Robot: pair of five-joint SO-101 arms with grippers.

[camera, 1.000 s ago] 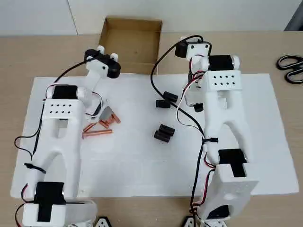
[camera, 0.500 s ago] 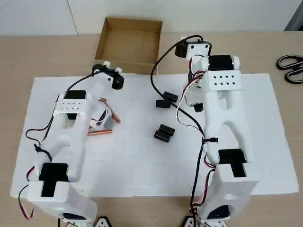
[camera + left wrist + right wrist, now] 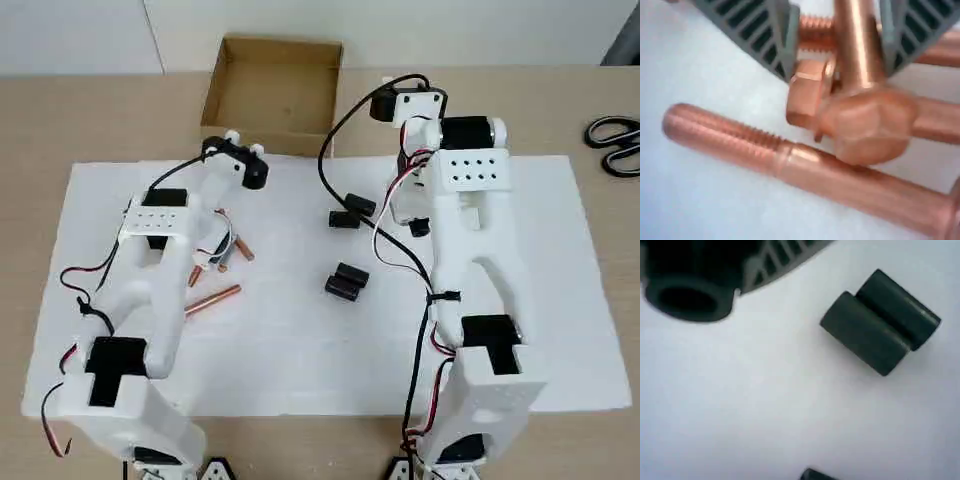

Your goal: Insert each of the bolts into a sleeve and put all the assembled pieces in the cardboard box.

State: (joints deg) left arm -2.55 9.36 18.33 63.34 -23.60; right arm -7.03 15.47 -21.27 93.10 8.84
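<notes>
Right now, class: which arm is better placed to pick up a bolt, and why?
Left. The left gripper straddles a copper bolt, fingers open. The right gripper seems to hold a black sleeve, away from the bolts.

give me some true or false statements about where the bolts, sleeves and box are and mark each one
1. The cardboard box holds an assembled piece. False: nothing lies in it.
2. Two black sleeves lie side by side, touching, on the white sheet. True.
3. The copper bolts lie under the right arm. False: they lie by the left arm, apart from the sleeves.
4. A pair of scissors lies on the wooden table, off the sheet. True.
5. A bolt sticks out of one of the sleeves. False: no sleeve in view has a bolt in it.
</notes>
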